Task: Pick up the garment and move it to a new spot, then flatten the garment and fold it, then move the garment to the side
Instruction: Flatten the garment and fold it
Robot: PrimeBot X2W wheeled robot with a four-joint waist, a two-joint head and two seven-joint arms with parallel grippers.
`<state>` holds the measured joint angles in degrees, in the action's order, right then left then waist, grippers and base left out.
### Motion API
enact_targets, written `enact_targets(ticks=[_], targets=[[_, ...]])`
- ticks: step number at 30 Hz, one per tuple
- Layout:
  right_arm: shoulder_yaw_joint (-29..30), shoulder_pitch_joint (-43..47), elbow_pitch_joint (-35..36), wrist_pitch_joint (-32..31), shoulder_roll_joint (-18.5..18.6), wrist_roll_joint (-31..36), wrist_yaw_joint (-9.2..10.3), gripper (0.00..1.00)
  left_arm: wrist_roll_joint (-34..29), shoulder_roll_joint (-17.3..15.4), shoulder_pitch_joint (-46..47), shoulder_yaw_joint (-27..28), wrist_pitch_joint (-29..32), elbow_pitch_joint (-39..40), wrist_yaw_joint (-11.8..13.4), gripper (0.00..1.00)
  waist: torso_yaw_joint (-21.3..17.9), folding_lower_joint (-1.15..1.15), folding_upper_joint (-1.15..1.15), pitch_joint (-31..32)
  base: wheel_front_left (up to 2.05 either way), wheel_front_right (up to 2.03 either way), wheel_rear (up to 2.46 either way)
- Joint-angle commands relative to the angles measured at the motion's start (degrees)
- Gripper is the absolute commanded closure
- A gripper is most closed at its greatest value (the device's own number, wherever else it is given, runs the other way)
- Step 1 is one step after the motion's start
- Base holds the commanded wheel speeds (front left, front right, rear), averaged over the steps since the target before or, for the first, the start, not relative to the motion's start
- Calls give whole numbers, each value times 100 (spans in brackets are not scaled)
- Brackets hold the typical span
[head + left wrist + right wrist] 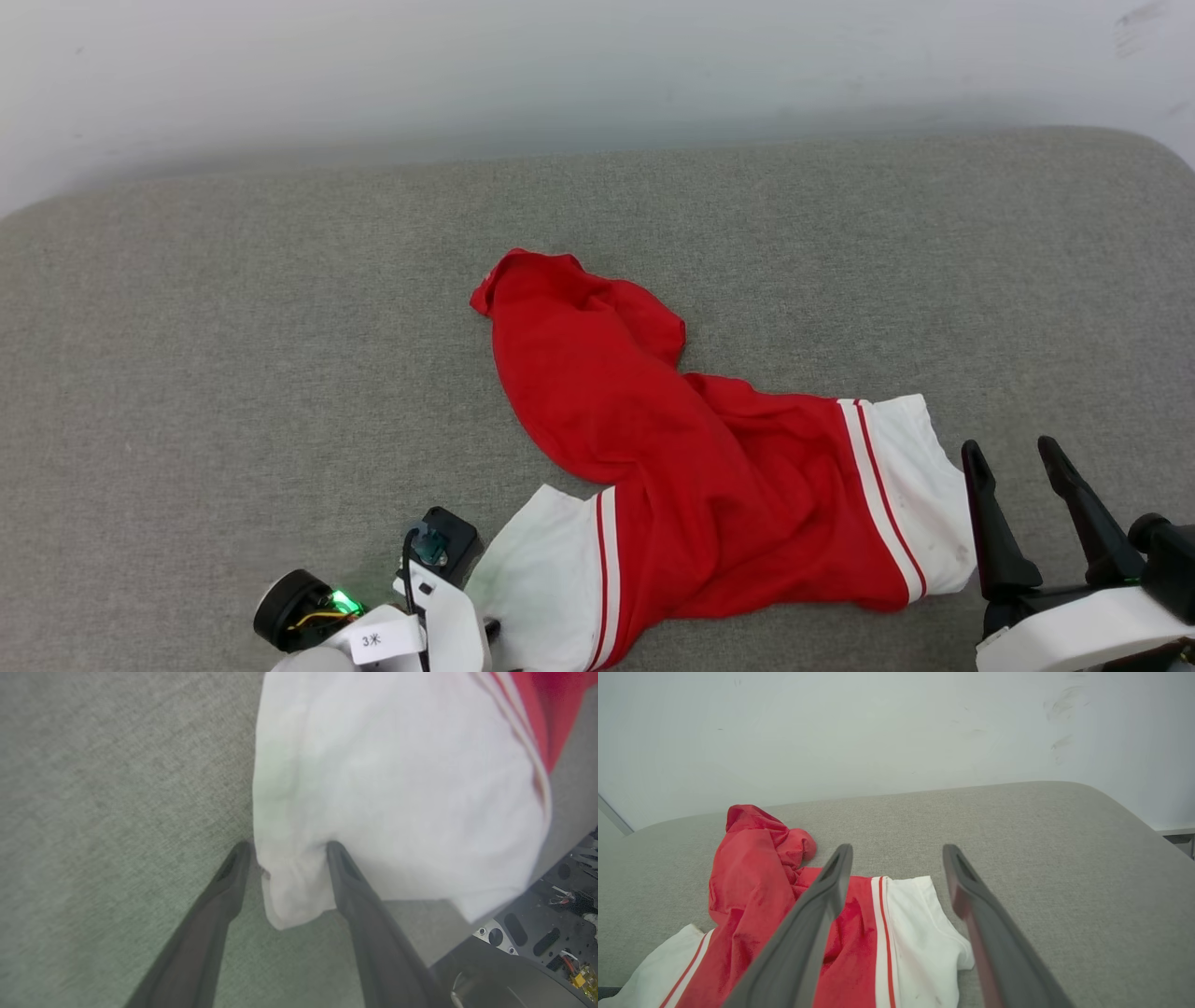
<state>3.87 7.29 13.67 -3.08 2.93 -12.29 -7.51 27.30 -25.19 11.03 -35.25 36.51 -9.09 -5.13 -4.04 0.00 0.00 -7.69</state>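
Lying bunched up on the grey table (233,327) is the garment (709,485), a red jersey with white sleeves and red-white stripes. The left gripper (285,849) has its fingers wide, with a corner of one white sleeve (397,788) between them. The right gripper (1010,457) has wide fingers too, just beside the other sleeve (920,495), holding nothing.

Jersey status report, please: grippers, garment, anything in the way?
Left gripper open, straddling a white sleeve corner. Right gripper open, beside the other sleeve, empty. Garment crumpled on the grey cushion. Nothing blocking.
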Motion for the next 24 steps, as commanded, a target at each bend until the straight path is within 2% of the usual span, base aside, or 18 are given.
enact_targets(ticks=[1,7,13,17,24], targets=[[22,-60,-35,34,-9,-39,4,0,0,82,-78,-192,70,-107,-73,100,-13,0,0,-16,0,0,0],[254,-121,-210,58,-9,-52,4,0,-73,-2,-32,6,-316,177,87,100,25,0,0,25,0,0,0],[727,-220,-696,-187,-7,-173,4,0,-22,19,-167,350,-839,744,435,100,160,0,0,50,0,0,0],[985,-385,-1197,-766,-10,-121,4,0,7,6,-247,492,-1021,1164,563,100,285,0,0,-15,0,0,0],[807,-726,-1630,-2268,61,-60,4,0,32,-7,-272,502,-1118,1714,599,100,475,0,0,-200,0,0,0]])
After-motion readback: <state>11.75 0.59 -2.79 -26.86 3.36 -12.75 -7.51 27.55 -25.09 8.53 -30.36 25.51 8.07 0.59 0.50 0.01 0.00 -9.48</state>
